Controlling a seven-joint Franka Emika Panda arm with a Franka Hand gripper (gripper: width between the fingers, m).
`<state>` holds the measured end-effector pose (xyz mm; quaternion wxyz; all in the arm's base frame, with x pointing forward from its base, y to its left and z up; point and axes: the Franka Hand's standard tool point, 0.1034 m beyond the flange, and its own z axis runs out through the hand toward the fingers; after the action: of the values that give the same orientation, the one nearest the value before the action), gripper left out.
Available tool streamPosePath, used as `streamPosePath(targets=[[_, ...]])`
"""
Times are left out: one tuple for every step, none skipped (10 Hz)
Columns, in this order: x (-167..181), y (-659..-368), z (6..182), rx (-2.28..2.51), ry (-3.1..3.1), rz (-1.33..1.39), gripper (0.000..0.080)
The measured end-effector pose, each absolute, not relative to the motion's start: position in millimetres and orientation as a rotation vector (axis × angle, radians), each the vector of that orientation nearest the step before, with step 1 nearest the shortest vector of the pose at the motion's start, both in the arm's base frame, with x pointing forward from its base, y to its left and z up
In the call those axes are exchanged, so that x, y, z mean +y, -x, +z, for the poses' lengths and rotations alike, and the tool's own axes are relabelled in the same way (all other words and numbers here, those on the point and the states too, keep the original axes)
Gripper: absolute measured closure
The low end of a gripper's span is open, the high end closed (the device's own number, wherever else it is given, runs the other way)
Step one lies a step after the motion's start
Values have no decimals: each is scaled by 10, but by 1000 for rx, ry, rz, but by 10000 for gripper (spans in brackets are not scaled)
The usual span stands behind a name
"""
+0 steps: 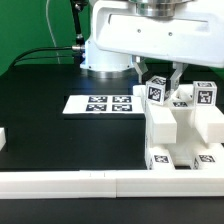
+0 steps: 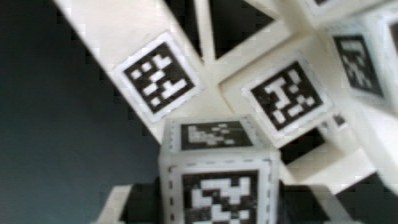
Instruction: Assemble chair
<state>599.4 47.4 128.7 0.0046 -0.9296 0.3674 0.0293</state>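
Here, gripper (image 1: 163, 78) low over the chair parts (image 1: 180, 130) clustered at the exterior view's right, against the white border rail (image 1: 90, 181). Fingers (image 1: 176, 76) narrowed around a tagged white piece (image 1: 157, 92), seemingly gripping it. Marker board (image 1: 100, 103) flat on the black table (image 1: 50, 135), apart from the cluster. Wrist view: tagged blocks (image 2: 217, 150) close up.

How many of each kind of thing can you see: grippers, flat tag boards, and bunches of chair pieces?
gripper: 1
marker board: 1
chair parts: 1 bunch, too overlapped to count singly
Total: 3
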Motion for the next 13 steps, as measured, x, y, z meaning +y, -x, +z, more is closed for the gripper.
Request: streamPosePath(targets=[[469, -5982, 1288, 1341, 2825, 48, 519], [451, -5967, 1280, 1499, 2724, 16, 518], [446, -5960, 1279, 1620, 2627, -1, 518], [434, -5952, 1277, 1762, 2514, -8, 518], [425, -5942, 1277, 1821, 2440, -2, 518], [427, -5941, 1278, 1807, 2449, 0, 518], [430, -5939, 1273, 1806, 2450, 1, 518], [434, -5938, 1270, 1801, 2454, 2, 350], [437, -5934, 1270, 1699, 2530, 2, 350], [453, -5942, 1279, 1486, 2664, 8, 200], [464, -5949, 1285, 1256, 2776, -5, 165], [447, -5946, 1284, 1071, 2850, -24, 165], [435, -5927, 1278, 967, 2889, -39, 152]])
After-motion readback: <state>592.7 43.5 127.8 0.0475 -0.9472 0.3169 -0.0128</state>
